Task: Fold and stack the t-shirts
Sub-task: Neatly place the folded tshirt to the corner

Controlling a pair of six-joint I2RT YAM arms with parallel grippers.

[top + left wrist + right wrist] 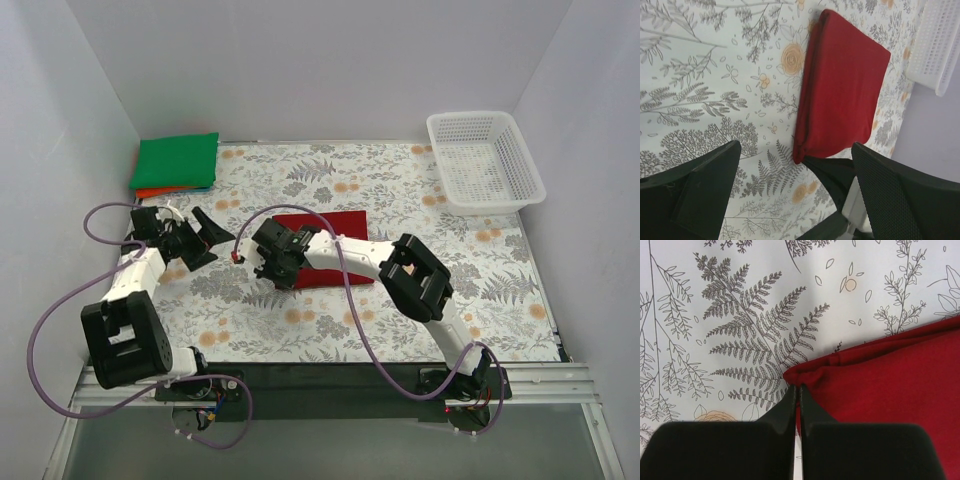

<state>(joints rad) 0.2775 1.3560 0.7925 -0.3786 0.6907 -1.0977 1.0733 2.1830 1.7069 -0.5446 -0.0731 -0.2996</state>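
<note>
Four shirts are in view, and every place here is given from the dark red shirt. It lies folded into a flat rectangle on the flowered table cover. The green shirt is folded too. It lies well apart from the red shirt, far to its left and behind it, and it rests on top of the orange shirt. Only thin edges of the orange one and a blue one show under the green one. The white basket stands well apart from the red shirt on the other side, behind it and to its right. The right gripper is at the near left corner of the red shirt. Its arm reaches across the near part of the red shirt and hides some of it in the overhead view. In the right wrist view its two black fingers are pressed together with no gap. Their tips touch the bunched edge of that corner, but I cannot tell if any cloth is caught between them. The left gripper is to the left of the red shirt, near it but not touching, and it points toward it. Its jaws stand wide and hold nothing. In the left wrist view the red shirt shows beyond the gap between the two fingers, with the dark right gripper at its near corner.
</note>
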